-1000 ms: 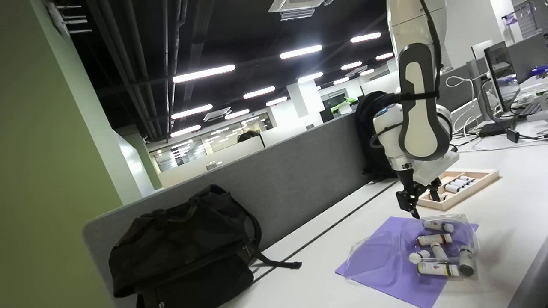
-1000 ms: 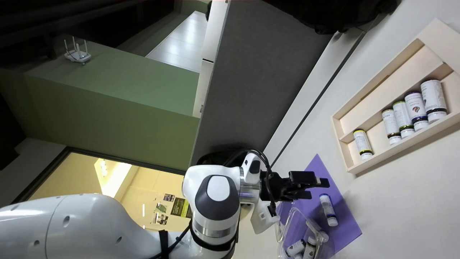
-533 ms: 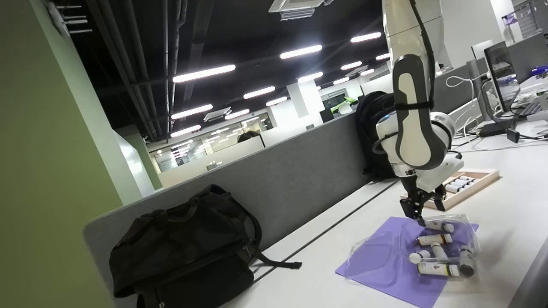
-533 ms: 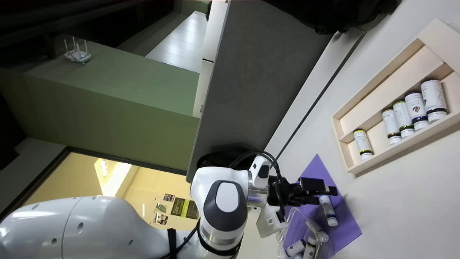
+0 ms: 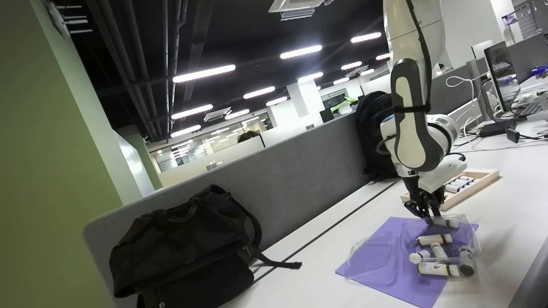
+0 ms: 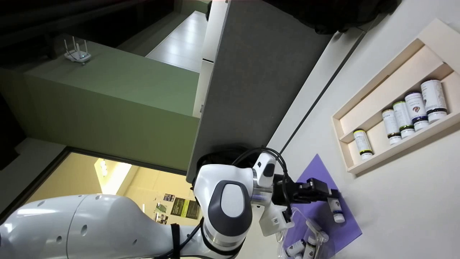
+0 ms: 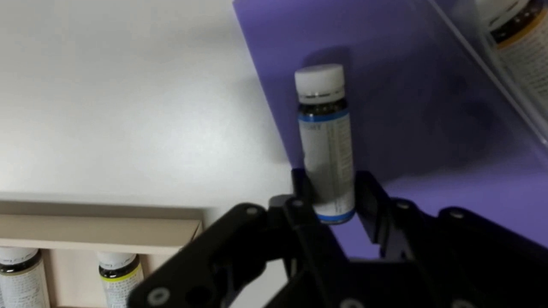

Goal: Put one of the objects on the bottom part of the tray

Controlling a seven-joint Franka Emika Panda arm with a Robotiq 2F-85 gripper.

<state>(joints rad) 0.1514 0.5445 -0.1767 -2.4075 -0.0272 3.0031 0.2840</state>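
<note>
A small white-capped bottle (image 7: 327, 149) with blue bands lies over the purple mat in the wrist view. My gripper (image 7: 329, 182) is closing on its lower end, a finger at each side. In an exterior view the gripper (image 6: 332, 195) covers that end, while the capped end of the bottle (image 6: 337, 212) shows. Whether the bottle still touches the mat I cannot tell. The light wooden tray (image 6: 395, 150) stands apart from it on the table. Several bottles (image 6: 401, 117) lie side by side in its near long compartment, with a yellow-banded bottle (image 6: 363, 142) apart from them.
A clear plastic container (image 5: 477, 241) on the purple mat (image 5: 385, 244) holds several more bottles, close to the gripper. The grey partition (image 5: 299, 179) runs along the table's back. A black bag (image 5: 184, 248) leans there, and a monitor (image 5: 501, 77) stands beyond the tray.
My gripper has come down onto the blue-banded bottle, and its jaws are closing around one end. The bottle has shifted slightly with them. Tray and container have stayed put.
</note>
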